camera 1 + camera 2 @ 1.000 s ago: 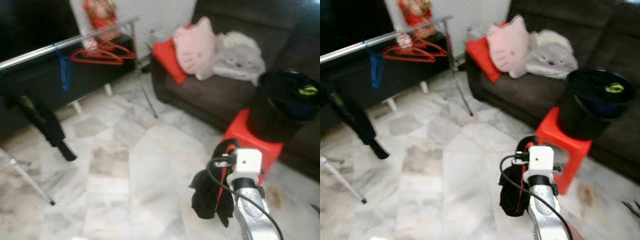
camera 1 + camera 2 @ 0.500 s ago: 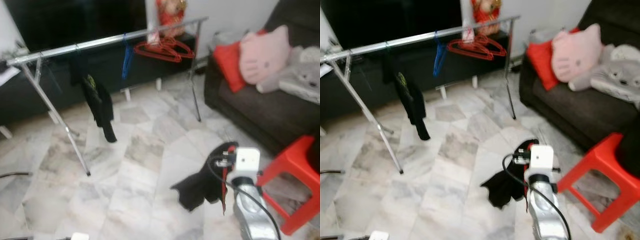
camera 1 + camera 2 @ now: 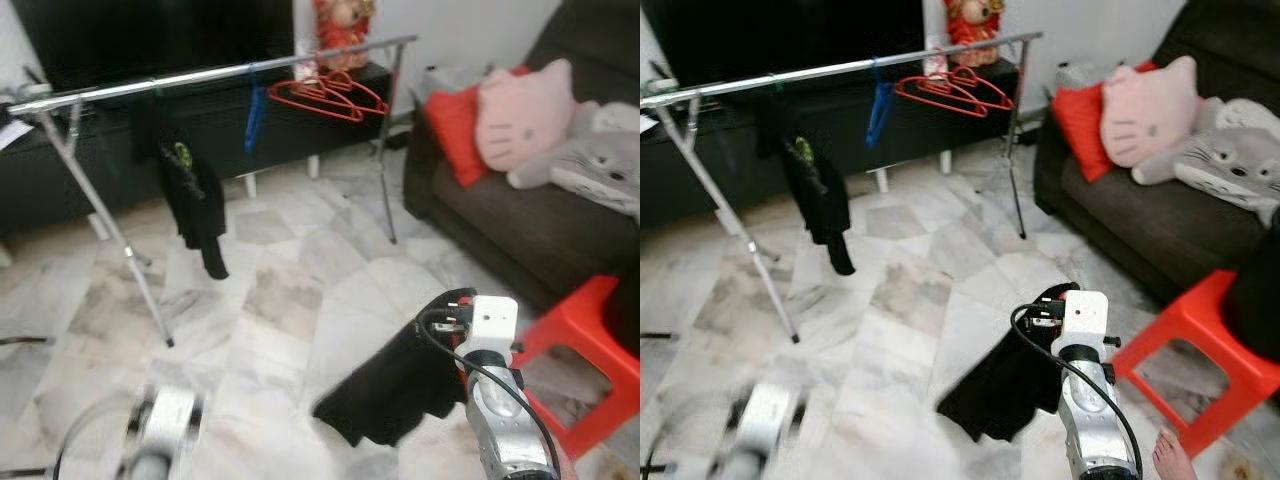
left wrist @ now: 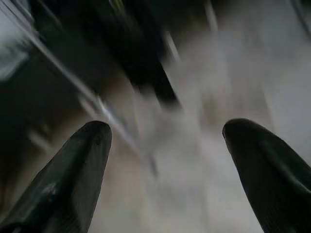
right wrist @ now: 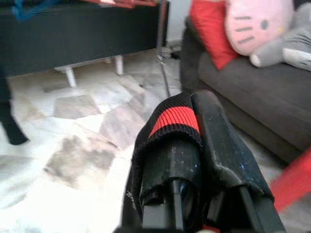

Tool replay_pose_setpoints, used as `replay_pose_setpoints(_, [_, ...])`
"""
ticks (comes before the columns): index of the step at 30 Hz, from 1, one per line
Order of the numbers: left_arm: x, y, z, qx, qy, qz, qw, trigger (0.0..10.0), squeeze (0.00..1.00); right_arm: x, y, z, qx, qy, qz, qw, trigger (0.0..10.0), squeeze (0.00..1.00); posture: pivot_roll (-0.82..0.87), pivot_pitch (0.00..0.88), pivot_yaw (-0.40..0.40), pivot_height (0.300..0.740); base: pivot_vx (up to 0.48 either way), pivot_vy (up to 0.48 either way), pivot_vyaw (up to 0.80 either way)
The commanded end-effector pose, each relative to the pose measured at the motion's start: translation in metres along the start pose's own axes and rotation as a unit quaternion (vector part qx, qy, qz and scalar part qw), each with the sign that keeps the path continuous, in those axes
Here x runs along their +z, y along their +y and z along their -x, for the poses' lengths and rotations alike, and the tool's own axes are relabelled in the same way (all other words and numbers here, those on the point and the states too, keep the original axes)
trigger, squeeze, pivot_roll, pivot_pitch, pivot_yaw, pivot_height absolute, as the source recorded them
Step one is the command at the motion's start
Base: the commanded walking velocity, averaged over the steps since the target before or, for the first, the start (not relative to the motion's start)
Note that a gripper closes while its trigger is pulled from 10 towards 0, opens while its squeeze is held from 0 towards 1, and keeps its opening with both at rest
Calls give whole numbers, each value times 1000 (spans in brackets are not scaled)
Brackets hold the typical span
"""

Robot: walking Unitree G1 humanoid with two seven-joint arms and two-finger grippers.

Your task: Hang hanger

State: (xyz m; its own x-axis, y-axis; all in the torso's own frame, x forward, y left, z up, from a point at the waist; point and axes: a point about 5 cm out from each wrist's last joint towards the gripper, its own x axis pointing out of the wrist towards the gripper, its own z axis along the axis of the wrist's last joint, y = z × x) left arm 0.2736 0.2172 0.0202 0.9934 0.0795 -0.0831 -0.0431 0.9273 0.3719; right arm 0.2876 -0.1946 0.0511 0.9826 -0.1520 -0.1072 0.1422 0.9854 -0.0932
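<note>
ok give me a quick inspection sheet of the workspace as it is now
surface: marble tile floor
job's things: black garment draped over the right end effector; steel clothes rail with red hangers, a blue hanger and a hung black garment
clutter: red stool
grippers: left end effector open and blurred; right shut on black garment
cables: black cable on right wrist
surroundings: dark sofa with pink cushion

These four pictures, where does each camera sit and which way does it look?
Left and right eye views: on the head, looking forward and down at the clothes rack, sofa, and right arm carrying a black garment.
Left wrist view: along the left gripper, jaws open, blurred floor beyond.
Right wrist view: along the right gripper, wrapped in the garment.
Shared: the pink cushion shows in eye and right wrist views.
</note>
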Motion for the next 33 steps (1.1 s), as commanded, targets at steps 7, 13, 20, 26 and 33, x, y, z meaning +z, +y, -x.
replay_pose_setpoints(7, [26,1,-10,-1,-41,66,997,10000,0,-5,-16,-1,-27,-6,-6,1000,10000,0,-77,0,-16,740,0,0,0])
replay_pose_setpoints(13, [34,4,9,5,-82,69,994,10000,0,-28,-23,7,-29,38,-8,999,10000,0,-44,0,-45,740,0,0,0])
replay_pose_setpoints(20, [49,13,9,24,-94,81,992,10000,0,-51,-25,14,-33,92,-17,995,10000,0,-46,0,-70,740,0,0,0])
replay_pose_setpoints(26, [66,15,-3,21,-106,88,990,10000,0,-32,-24,1,-31,52,-17,998,10000,0,-64,0,-46,740,213,0,0])
replay_pose_setpoints(33, [71,11,-3,3,-100,87,991,10000,0,-28,-20,-2,-30,33,-22,999,10000,0,-60,0,-28,740,278,0,0])
